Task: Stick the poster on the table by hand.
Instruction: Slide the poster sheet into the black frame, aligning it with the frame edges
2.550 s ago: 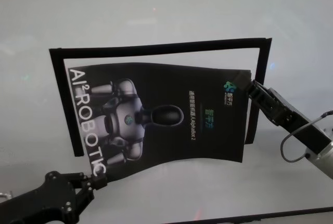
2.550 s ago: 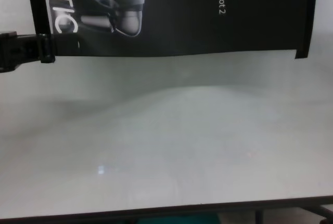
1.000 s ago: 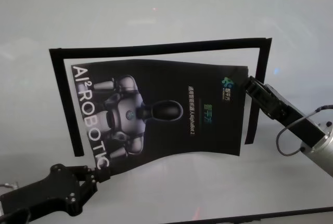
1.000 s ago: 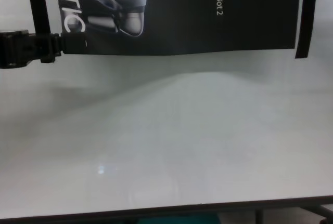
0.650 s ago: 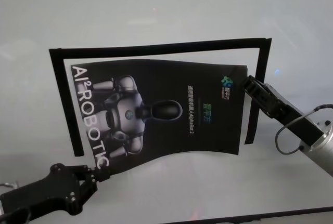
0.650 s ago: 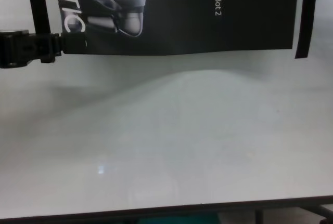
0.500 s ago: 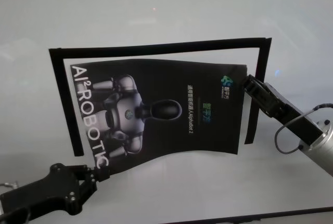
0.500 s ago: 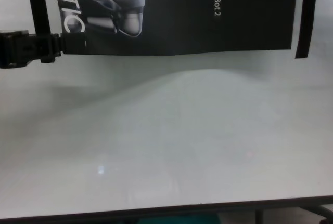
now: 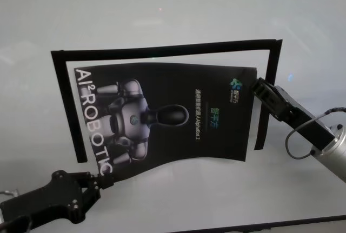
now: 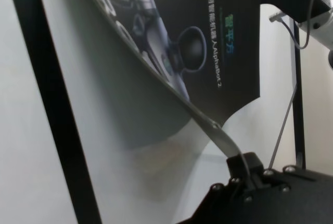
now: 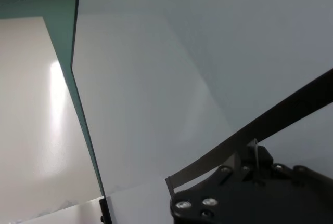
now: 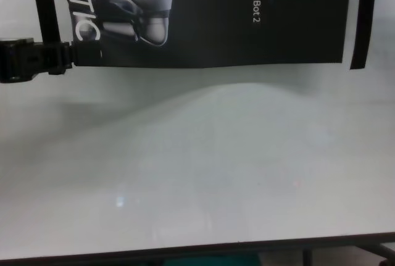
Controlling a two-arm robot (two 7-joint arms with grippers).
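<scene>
The left gripper [image 9: 101,181] is clenched on the poster's [image 9: 167,117] near left corner, by the end of the "ROBOTIC" lettering; the left wrist view shows that corner lifted off the surface [image 9: 178,6] and bowed. The poster's long axis runs left to right, inside a three-sided tape frame [image 9: 162,49], slightly skewed to it. At the far right corner the right gripper [image 9: 256,88] is pinching the poster's edge. Both arms hold opposite corners, so the poster spans between them; I judge that lowering it flat turns on squaring it to the frame.
</scene>
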